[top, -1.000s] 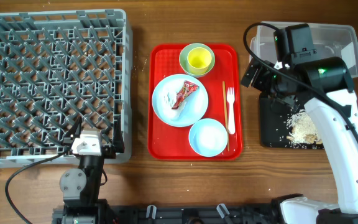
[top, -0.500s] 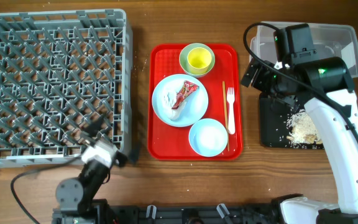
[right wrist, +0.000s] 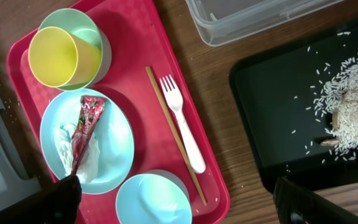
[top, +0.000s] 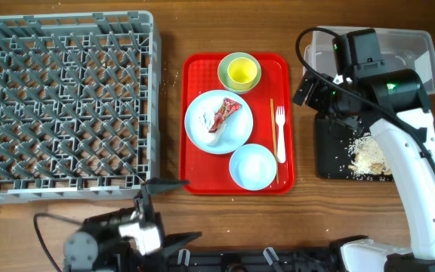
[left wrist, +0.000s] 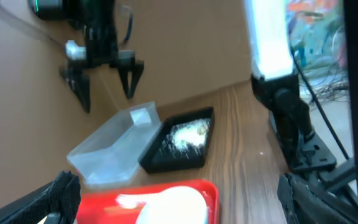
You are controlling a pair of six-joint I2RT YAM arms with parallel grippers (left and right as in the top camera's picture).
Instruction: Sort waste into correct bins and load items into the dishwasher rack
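The left fingers (left wrist: 55, 198) are spread wide with nothing between them. They are held high over the bench (top: 225, 215) at its near edge, just off the near corners of the dishwasher rack (top: 59, 98) and the red tray (top: 195, 177). Between their tips a blurred pale blue bowl (left wrist: 173, 202) is seen on that tray. Farther ahead lie the black tray (left wrist: 166, 152), strewn with rice crumbs (left wrist: 188, 137), and the clear tub (left wrist: 114, 146) just beside it. The right fingers (right wrist: 319, 202) are also parted and empty, raised above the bench. Below them, the plate (right wrist: 114, 146) lies toward one finger and carries the red wrapper (right wrist: 82, 127) laid over the crumpled tissue (right wrist: 64, 146). The fork (right wrist: 182, 127) and a wooden stick (right wrist: 166, 112) lie between the fingers, with the rice toward the other finger. Farthest ahead, the yellow cup (right wrist: 58, 56) is seated in the green bowl (right wrist: 98, 37).
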